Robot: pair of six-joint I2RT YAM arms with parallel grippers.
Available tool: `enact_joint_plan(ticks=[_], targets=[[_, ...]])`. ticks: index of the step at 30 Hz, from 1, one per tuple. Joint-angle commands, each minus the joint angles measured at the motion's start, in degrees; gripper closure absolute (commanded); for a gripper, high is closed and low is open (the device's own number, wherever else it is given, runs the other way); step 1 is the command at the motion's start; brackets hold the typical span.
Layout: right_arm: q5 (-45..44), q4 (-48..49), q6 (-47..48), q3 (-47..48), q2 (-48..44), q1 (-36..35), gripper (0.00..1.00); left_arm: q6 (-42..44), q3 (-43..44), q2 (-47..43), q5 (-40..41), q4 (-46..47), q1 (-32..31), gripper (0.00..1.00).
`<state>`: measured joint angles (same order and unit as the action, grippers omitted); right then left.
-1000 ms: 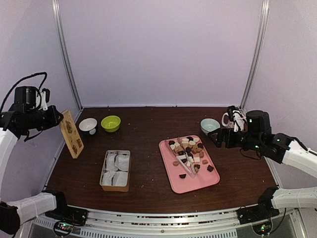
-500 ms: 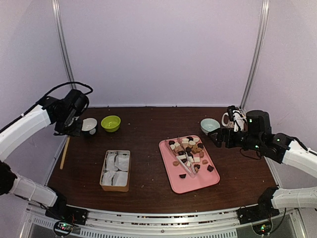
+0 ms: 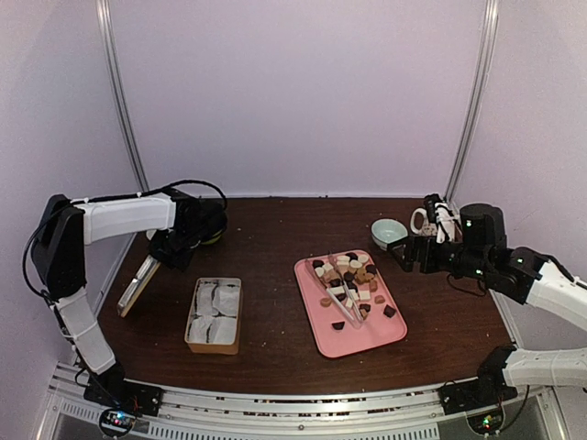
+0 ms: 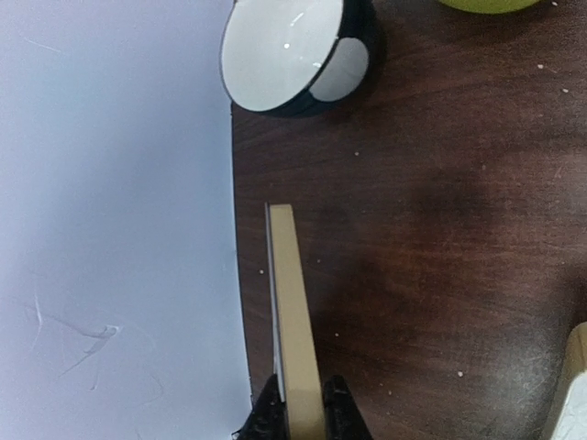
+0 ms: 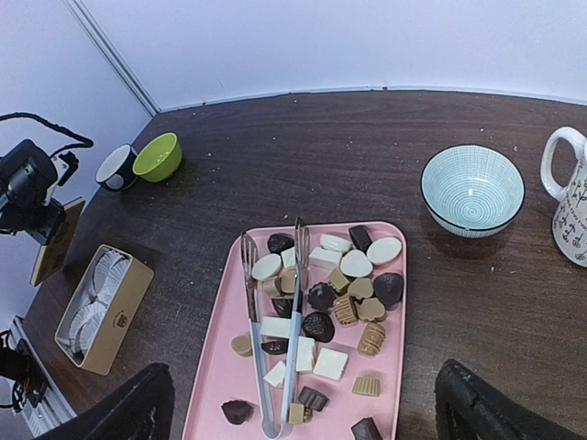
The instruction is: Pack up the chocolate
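Observation:
Several small dark, caramel and white chocolate pieces [image 3: 353,275] lie on a pink tray [image 3: 341,341], also seen in the right wrist view [image 5: 335,302]. Clear tongs [image 5: 295,302] rest among them. My right gripper [image 3: 404,254] is open and empty, hovering just right of the tray; its wide-apart fingers [image 5: 119,412] frame the tray. My left gripper [image 3: 158,261] is shut on a flat tan lid [image 3: 138,284], seen edge-on [image 4: 292,321], held low at the table's left edge. A tan box [image 3: 213,314] lined with white paper cups lies just right of the lid.
A black-and-white bowl [image 4: 293,50] and a green bowl [image 5: 158,156] sit at the back left. A pale blue bowl [image 3: 389,231] and a white mug [image 3: 431,218] stand at the back right near my right arm. The white side wall [image 4: 110,229] runs beside the lid.
My left arm has swung in from the far left and down over the table, carrying the tan lid to the left edge beside the box. The right arm has not moved.

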<state>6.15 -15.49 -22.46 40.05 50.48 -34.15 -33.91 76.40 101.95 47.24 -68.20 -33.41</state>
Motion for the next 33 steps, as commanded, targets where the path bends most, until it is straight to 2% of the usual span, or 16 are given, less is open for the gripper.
enact_joint_plan(ticks=[1, 8, 13, 16, 20, 27, 32, 33], targets=[[-1.44, -0.18, 0.22, -0.26, -1.34, -0.43, 0.0, 2.75, 0.54, 1.97, -5.74, 6.19, -0.3, 0.98], [-1.69, 0.28, -0.16, -0.91, -1.07, -0.42, 0.0, 4.45, 0.48, 5.63, -14.03, 11.52, -0.25, 0.81], [-1.41, -0.29, -0.57, -0.19, 0.92, -0.46, 0.0, 5.46, -0.46, 5.71, -18.21, 14.12, -0.25, 0.6], [-1.16, -0.6, -0.64, -0.12, 1.94, -0.39, 0.0, 5.91, -1.58, 4.29, -21.22, 15.74, -0.29, 0.53], [-0.88, -0.94, -0.77, -0.11, 2.39, -0.41, 0.0, 4.7, -6.09, -2.02, -24.65, 17.33, -0.59, 0.49], [-1.37, -1.13, -0.45, 0.01, 2.77, -0.59, 0.0, 1.61, -18.87, -19.86, -32.41, 22.26, -0.68, 0.52], [-1.04, -1.47, -0.26, 0.49, 3.78, -0.78, 0.0, 0.42, -26.47, -28.62, -44.89, 29.0, -0.69, 0.5], [-0.93, -1.5, -0.42, 0.5, 3.95, -0.82, 0.0, 0.16, -27.41, -28.99, -46.1, 29.76, -0.7, 0.54]])
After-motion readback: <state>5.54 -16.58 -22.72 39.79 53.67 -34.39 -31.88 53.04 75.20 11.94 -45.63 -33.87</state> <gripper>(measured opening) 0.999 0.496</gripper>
